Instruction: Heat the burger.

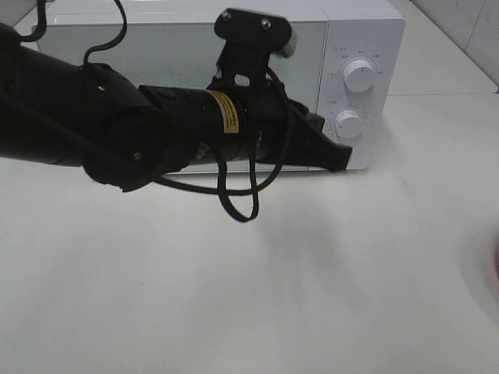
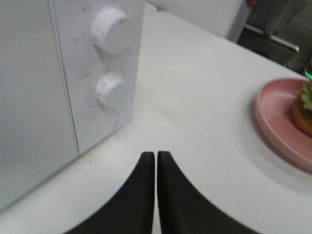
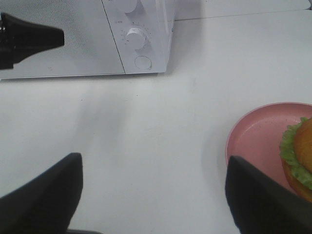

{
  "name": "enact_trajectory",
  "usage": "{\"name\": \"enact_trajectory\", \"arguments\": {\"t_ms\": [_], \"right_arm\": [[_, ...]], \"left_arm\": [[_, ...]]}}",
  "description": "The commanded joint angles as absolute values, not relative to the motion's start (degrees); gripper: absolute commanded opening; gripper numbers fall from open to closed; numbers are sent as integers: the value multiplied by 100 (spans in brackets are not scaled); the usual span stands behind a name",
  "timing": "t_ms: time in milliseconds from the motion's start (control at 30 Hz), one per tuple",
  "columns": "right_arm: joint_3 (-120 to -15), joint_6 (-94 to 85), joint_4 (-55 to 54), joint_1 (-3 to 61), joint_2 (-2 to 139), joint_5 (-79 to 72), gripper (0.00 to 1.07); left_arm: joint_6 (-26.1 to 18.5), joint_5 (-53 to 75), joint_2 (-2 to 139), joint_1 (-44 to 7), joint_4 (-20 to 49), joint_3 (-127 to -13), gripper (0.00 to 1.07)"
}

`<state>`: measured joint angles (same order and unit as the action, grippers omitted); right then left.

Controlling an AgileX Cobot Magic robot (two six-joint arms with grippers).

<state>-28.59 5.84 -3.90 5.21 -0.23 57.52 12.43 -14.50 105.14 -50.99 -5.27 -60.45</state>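
Ext high view, L to R: black left arm point(image 1: 117, 132) came in from the left edge and crossed the mid frame, a loose black cable point(image 1: 238, 204) looping under it. Left gripper point(image 1: 341, 158) sat at the lower right corner of the white box-shaped microwave point(image 1: 355, 47), just below the lower white round dial point(image 1: 348, 123); can't tell if it touched the panel. Upper white round dial point(image 1: 359, 75) was above that. Microwave door was closed and stood at the back of the white tabletop point(image 1: 273, 288). A sliver of the round pink plate point(image 1: 496, 265) showed at the far right edge, mid-low.

Left wrist view: microwave filled the left side w/ both dials in the upper left. Left gripper's black fingers point(image 2: 141, 195) were at bottom centre, pressed together w/ only a hairline gap, nothing between them. Pink plate was at the right edge, mid height, w/ the burger (golden-brown bun, frilly green lettuce) point(image 2: 305, 109) on it, mostly cut off by the frame.

Right wrist view: tip of the left gripper was at the upper left, in front of the microwave door. Right gripper point(image 3: 153, 195) had its black fingers point(image 3: 44, 200) spread wide at the lower left and lower right corners, empty, over bare table. Burger was on the pink plate at the lower right, partly cut by the edge, well apart from the microwave. One right finger overlapped the plate's near rim in frame; contact unclear.
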Motion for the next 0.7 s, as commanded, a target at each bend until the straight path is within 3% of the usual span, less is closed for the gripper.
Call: {"name": "enact_trajectory", "arguments": {"t_ms": [33,67,100,133,167,700], "right_arm": [[-2842,539,-418,481,-183,5712,76],[-2842,539,-418,481,-183,5712,76],[-2842,539,-418,481,-183,5712,76],[-2842,539,-418,481,-183,5712,76],[-2842,539,-418,481,-183,5712,76],[-2842,539,-418,481,-183,5712,76]], "left_arm": [[1249,-888,10290,-5277,-487,-5907,13],[1249,-510,10164,-5374,-487,-5838,37],[1261,-143,10067,-5432,-464,-5833,69],[1261,-143,10067,-5432,-464,-5833,69],[1346,155,9958,-5432,-367,-5833,99],[1444,2429,8589,-5380,-407,-5833,98]]}}
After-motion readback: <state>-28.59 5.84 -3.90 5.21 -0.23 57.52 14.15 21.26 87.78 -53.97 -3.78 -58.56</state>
